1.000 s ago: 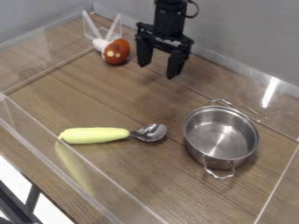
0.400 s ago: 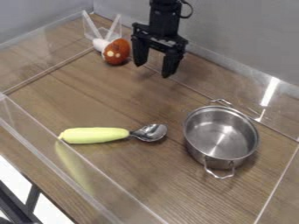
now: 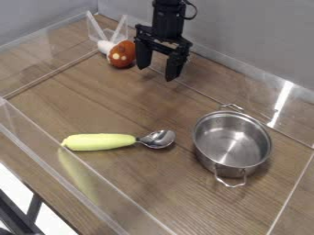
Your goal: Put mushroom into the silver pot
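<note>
The mushroom (image 3: 119,56), red-brown cap with a pale stem, lies at the back left of the wooden table near the clear wall. My gripper (image 3: 156,67) hangs just to its right, a little above the table, open with nothing between its black fingers. The silver pot (image 3: 232,142), shiny steel with two small side handles, stands empty at the right front, well away from the gripper.
A metal spoon with a yellow handle (image 3: 119,141) lies at the front centre, left of the pot. Clear plastic walls (image 3: 50,64) ring the table on all sides.
The gripper has moved left and slightly back, toward the mushroom, staying open. Mushroom, spoon and pot have not moved.
</note>
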{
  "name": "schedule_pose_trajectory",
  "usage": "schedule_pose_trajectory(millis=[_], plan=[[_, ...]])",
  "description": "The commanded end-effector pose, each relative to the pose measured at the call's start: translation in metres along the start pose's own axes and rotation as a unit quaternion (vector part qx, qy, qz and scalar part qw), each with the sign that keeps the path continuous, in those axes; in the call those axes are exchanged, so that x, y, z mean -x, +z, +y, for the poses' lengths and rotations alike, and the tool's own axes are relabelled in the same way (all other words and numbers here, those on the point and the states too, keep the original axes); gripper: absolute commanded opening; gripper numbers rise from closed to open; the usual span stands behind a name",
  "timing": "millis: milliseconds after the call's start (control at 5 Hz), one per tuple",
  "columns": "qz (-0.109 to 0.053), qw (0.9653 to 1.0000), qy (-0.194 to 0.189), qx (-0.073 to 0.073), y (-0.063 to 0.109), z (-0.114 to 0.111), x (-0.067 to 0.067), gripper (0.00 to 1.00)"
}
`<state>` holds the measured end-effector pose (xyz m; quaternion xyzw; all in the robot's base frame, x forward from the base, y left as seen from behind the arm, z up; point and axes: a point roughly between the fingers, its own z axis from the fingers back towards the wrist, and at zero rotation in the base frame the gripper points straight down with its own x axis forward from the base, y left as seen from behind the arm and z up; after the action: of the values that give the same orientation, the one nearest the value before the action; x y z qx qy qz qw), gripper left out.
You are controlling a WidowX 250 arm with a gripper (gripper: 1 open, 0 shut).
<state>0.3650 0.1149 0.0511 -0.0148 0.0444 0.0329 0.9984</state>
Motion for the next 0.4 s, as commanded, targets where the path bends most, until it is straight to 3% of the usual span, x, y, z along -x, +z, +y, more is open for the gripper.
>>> schedule_pose_trajectory(millis=[0, 200], plan=[[-0.027, 0.9995, 0.008, -0.011, 0.0178, 0.0147, -0.0064, 1.0], [-0.03, 0.9994, 0.011, -0.012, 0.0184, 0.0209, -0.0082, 1.0]])
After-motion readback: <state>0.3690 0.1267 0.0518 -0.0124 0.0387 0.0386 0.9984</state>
